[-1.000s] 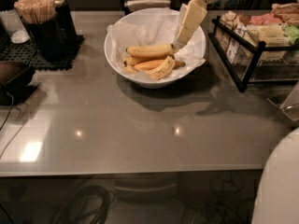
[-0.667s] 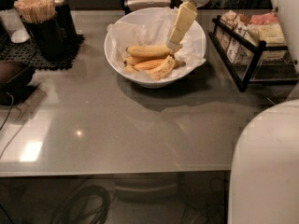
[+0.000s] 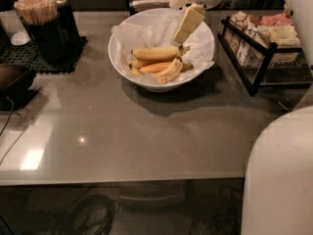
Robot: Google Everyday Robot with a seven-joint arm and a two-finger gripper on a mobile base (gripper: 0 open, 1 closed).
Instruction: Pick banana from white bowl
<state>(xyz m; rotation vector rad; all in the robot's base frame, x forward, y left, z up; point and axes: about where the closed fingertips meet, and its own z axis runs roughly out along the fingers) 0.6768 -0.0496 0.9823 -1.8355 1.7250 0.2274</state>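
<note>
The white bowl, lined with crinkled paper, stands at the back middle of the grey table. In it lie three bananas. The banana is the longest, yellow and speckled, lying crosswise with its dark stem to the right. A slim orange-tinted one and a short stubby one lie in front of it. My gripper hangs slanted down into the bowl from the upper right, its cream tip just above the banana's stem end. Nothing shows in its hold.
A black wire rack with packets stands right of the bowl. A black holder of wooden stirrers on a black mat is at the back left. A dark object sits at the left edge. My white arm body fills the lower right.
The gripper has shifted a little left and down over the bowl. The white arm body has swung into the lower right. The bananas have not moved.
</note>
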